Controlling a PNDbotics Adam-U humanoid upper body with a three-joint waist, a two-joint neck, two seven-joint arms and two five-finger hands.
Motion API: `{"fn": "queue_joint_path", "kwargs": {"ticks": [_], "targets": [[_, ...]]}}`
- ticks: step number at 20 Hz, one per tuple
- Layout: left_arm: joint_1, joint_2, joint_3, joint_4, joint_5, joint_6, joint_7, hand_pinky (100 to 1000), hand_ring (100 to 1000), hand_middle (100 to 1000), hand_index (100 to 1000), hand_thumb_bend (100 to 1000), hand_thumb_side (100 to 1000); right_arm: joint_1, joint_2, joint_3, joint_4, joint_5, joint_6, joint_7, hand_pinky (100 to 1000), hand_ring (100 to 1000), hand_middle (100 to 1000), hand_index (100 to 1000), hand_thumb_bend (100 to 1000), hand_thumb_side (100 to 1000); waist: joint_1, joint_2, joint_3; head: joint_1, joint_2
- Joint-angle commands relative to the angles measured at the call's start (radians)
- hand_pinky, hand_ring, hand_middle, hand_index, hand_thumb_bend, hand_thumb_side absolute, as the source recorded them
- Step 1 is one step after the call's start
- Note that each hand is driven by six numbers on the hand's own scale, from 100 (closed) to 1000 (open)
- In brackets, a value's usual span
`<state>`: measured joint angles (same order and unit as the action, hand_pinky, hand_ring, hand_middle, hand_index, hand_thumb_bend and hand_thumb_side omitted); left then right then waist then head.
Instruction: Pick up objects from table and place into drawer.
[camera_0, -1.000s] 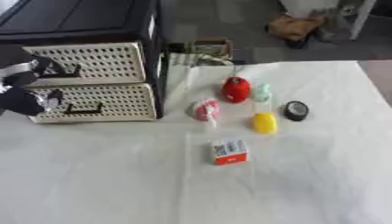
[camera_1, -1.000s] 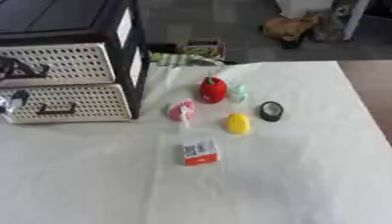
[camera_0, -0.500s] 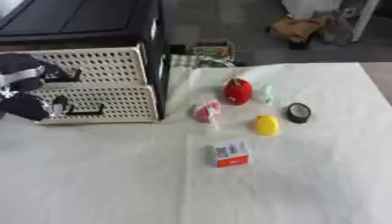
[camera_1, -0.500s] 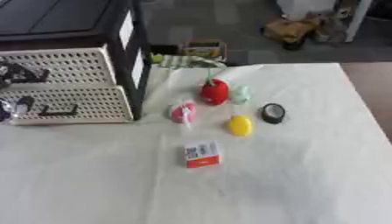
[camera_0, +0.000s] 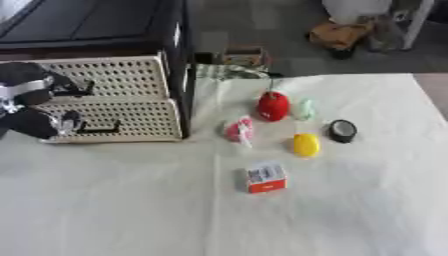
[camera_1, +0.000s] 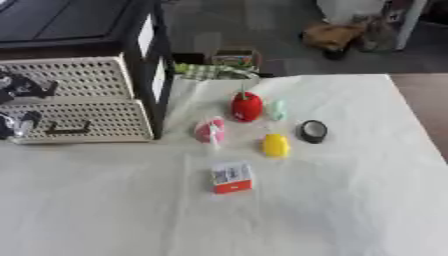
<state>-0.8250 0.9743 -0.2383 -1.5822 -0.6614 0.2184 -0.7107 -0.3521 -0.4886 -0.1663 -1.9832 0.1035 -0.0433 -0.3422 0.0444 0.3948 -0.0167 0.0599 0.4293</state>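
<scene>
My left hand (camera_0: 39, 107) curls at the drawer (camera_0: 109, 82) handle; I judge it stiff, light. The small objects (camera_0: 272, 106) lie well right.

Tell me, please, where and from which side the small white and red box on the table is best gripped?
Probably from above, fingers across the two long sides of the box. It lies flat on the cloth, label up, its long red side toward the robot, with open space all round, so a top-down pinch across its width looks simplest.
</scene>
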Motion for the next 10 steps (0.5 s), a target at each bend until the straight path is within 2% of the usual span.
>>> {"fn": "queue_joint_path", "kwargs": {"ticks": [1, 10], "targets": [[-0.009, 0.027, 0.01, -0.004, 0.003, -0.004, -0.004, 100, 100, 100, 806, 105, 408, -0.01, -0.016, -0.012, -0.017, -0.003, -0.001, 0.002, 723, 578, 516, 719, 433, 767, -0.002, -0.027, 0.003, 0.004, -0.001], [0.003, 0.04, 0.014, 0.013, 0.055, -0.033, -0.056, 100, 100, 100, 793, 105, 408, -0.005, -0.022, -0.013, -0.017, 0.0, 0.001, -0.003, 724, 579, 516, 719, 433, 765, 0.003, -0.036, 0.013, 0.002, 0.006]]}}
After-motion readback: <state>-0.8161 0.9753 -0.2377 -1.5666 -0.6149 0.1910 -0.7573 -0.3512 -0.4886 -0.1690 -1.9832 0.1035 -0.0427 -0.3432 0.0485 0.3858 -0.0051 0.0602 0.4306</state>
